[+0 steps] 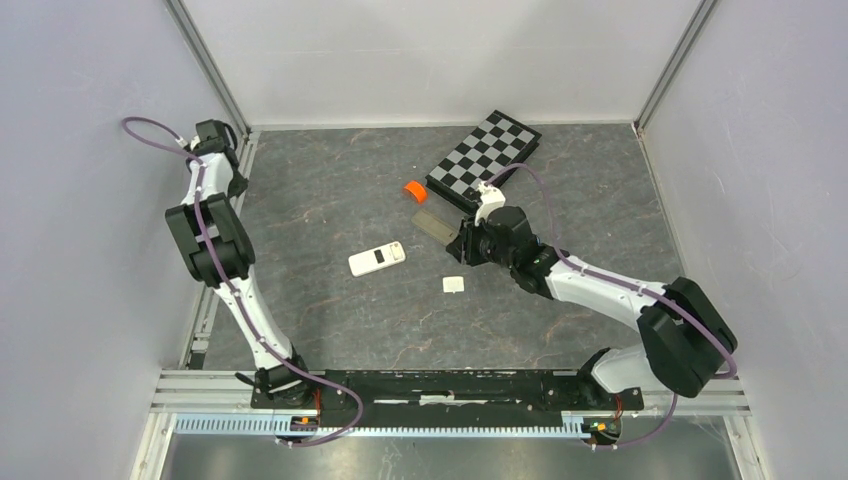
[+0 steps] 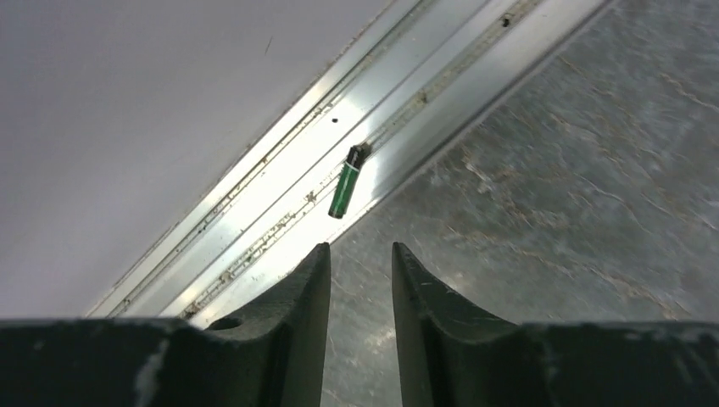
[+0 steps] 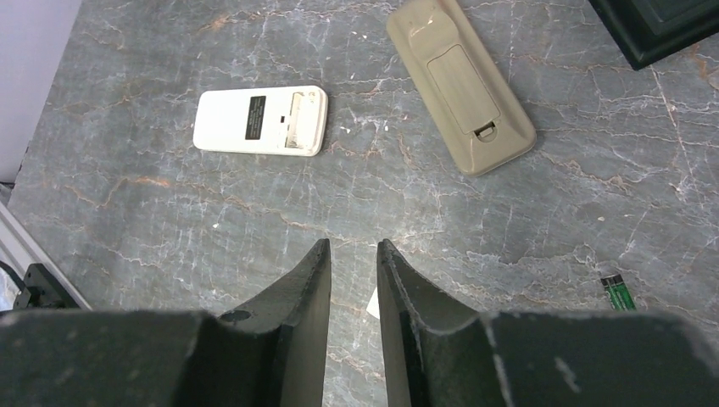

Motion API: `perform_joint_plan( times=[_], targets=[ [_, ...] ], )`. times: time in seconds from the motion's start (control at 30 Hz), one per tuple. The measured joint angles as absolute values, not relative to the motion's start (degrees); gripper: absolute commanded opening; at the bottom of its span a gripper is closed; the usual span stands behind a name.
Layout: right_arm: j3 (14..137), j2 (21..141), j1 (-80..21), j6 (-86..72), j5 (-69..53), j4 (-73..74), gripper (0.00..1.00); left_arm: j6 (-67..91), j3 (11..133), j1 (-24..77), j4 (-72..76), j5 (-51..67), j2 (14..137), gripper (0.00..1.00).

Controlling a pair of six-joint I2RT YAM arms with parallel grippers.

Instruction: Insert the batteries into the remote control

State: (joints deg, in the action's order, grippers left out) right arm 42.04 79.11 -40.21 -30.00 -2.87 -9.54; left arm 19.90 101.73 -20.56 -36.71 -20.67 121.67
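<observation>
A green battery (image 2: 344, 188) lies on the aluminium rail (image 2: 280, 182) at the foot of the left wall. My left gripper (image 2: 358, 248) hovers just short of it, open by a narrow gap with nothing between the fingers. The white remote control (image 3: 260, 123) lies back up with its battery bay uncovered, also seen from above (image 1: 377, 259). A second green battery (image 3: 617, 292) lies on the table at the right, partly hidden behind my right gripper's body. My right gripper (image 3: 352, 243) hangs over the table near the white cover piece (image 1: 453, 284), open by a narrow gap and empty.
A beige remote (image 3: 462, 85) lies back up beyond the right gripper. An orange roll (image 1: 414, 189) and a checkerboard (image 1: 485, 160) sit at the back. Walls close the table on the left, back and right.
</observation>
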Motion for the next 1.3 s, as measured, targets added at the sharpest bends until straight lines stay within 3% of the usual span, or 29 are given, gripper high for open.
perform_joint_plan(
  times=[0.6,1.3],
  targets=[
    [45.93,85.43,-39.86,-31.73,-4.16,-8.49,0.28,11.88,112.71,-22.81,-38.17,-17.85,133.01,0.36],
    [45.93,86.11,-39.53,-32.16,-5.17,-8.49,0.28,10.35,113.38,-24.84,-41.06,-14.35,136.16,0.35]
  ],
)
